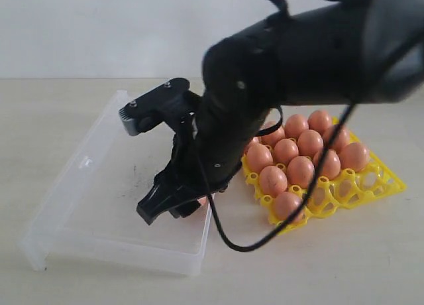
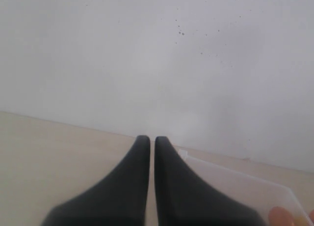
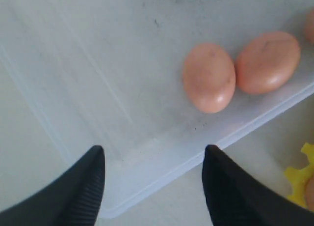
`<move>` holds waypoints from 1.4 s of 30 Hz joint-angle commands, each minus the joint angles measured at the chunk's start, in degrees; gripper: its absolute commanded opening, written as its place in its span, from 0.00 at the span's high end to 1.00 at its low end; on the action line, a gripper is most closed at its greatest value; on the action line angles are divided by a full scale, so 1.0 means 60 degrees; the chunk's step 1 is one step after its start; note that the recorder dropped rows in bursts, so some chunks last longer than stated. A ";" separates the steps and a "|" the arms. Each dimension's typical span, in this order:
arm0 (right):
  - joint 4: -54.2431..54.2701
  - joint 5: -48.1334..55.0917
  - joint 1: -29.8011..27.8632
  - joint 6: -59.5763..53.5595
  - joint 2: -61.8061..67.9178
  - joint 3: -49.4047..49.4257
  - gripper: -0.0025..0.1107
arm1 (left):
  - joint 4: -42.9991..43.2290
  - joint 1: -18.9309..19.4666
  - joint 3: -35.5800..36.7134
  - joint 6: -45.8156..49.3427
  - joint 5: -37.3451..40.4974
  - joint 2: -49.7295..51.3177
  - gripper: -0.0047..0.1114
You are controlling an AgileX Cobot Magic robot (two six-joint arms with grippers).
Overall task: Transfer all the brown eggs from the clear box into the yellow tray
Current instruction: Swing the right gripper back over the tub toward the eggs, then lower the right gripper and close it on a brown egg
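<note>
The clear box [image 1: 93,205] lies on the left of the table. My right gripper [image 1: 165,211] hangs low over its near right corner. Its jaws [image 3: 154,152] are open with nothing between them, over the box's rim. Two brown eggs [image 3: 209,77] [image 3: 267,62] lie side by side on the box floor beyond the fingertips, and a third shows at the picture's edge [image 3: 310,24]. One egg [image 1: 201,202] peeks out beside the gripper. The yellow tray [image 1: 374,185] on the right holds several eggs [image 1: 301,170]. My left gripper [image 2: 152,140] is shut and empty, off to one side of the box [image 2: 235,182].
My right arm's bulky black body [image 1: 298,60] and its cable [image 1: 232,242] block much of the exterior view, hiding the box's far right part. A corner of the yellow tray [image 3: 299,179] lies close to the box's edge. Dark smudges [image 1: 136,179] mark the box floor.
</note>
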 commanded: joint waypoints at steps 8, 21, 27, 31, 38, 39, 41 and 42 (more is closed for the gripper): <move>-0.0059 0.2230 -0.0649 -0.0509 0.2831 -0.3658 0.52 | -0.0031 -0.0072 -0.0025 0.0071 0.0000 -0.0027 0.93; 0.1985 0.1978 -0.1435 -0.2135 0.3560 -0.4040 0.52 | -0.0031 -0.0072 -0.0025 0.0071 0.0000 -0.0027 0.93; 0.1844 0.2062 -0.1435 -0.2150 0.3950 -0.4040 0.52 | -0.0031 -0.0072 -0.0025 0.0071 0.0000 -0.0027 0.93; 0.1711 0.1946 -0.1435 -0.2150 0.4114 -0.4040 0.52 | -0.0031 -0.0072 -0.0025 0.0071 0.0000 -0.0027 0.93; 0.0998 0.1423 -0.1435 -0.1255 0.4095 -0.4040 0.97 | -0.0031 -0.0072 -0.0025 0.0071 0.0000 -0.0027 0.93; 0.0998 0.1306 -0.1435 -0.1057 0.4095 -0.4040 0.97 | -0.0031 -0.0072 -0.0025 0.0071 0.0000 -0.0027 0.93; 0.0998 0.0846 -0.1435 -0.0772 0.4082 -0.3945 0.97 | -0.0031 -0.0075 -0.0025 0.0071 0.0000 -0.0027 0.93; 0.1016 0.0368 -0.1416 -0.0622 0.4014 -0.3791 0.97 | -0.0031 -0.0075 -0.0025 0.0071 0.0000 -0.0027 0.93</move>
